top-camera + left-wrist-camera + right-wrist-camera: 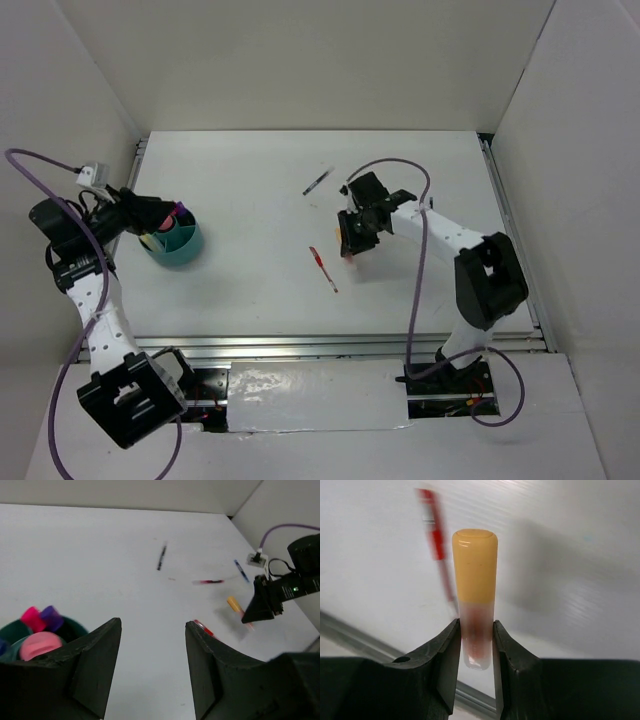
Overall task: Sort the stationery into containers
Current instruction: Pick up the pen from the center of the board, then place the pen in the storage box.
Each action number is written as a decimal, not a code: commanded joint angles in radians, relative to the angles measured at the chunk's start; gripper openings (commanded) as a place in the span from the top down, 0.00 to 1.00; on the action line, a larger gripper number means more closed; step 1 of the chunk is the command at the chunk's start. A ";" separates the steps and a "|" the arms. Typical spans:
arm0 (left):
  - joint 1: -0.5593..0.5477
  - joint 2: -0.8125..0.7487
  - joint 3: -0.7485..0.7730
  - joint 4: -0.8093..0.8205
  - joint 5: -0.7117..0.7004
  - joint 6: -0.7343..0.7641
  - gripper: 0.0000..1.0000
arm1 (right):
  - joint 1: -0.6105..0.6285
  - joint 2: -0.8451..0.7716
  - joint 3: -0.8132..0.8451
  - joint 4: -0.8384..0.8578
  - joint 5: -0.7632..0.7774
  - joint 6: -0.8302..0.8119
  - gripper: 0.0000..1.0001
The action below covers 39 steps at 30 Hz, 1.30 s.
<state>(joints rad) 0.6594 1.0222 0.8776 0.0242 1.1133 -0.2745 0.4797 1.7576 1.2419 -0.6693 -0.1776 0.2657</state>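
**A:** Which step is in hand?

**B:** A carry, by the look of it. The right gripper [475,630] has its fingers closed narrowly on the orange highlighter [475,570], gripping the clear lower end with the orange cap pointing away. It hangs above the counter [250,200], well to the right of the teal cup [180,258].

**A:** And the left gripper [152,630]?

**B:** Its fingers are spread wide with nothing between them, just at the cup's left rim. The cup already holds pink and purple caps [50,616].

**A:** What does the next move call for?

**B:** Probably bringing the highlighter across to the left gripper and handing it over. The left gripper sits close to the rim, so it likely has to come right to take the highlighter. The red pen [322,268] and the dark pen [318,181] lie loose on the counter, both right of the cup, the dark one farther back.

**A:** What is hard to make out?

**B:** The left wrist view is blurred. It shows a thin blue item [241,570] far right of the cup, which the top view does not show, perhaps because the right arm covers it. The cup's dividers and full contents are cut off.
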 commanded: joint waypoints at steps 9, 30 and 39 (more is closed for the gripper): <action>-0.475 -0.152 -0.061 0.097 -0.136 -0.331 0.29 | 0.282 -0.212 0.172 0.203 -0.013 -0.154 1.00; -0.799 -0.094 -0.025 -0.072 -0.423 -0.246 0.36 | 0.566 -0.207 0.277 0.247 0.303 -0.243 1.00; -0.801 -0.105 -0.066 -0.035 -0.366 -0.290 0.72 | 0.580 -0.193 0.297 0.249 0.308 -0.255 1.00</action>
<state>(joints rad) -0.1368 0.9318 0.8246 -0.0433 0.7193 -0.5564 1.0458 1.5623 1.4811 -0.4797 0.1173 0.0257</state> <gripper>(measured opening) 0.341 0.349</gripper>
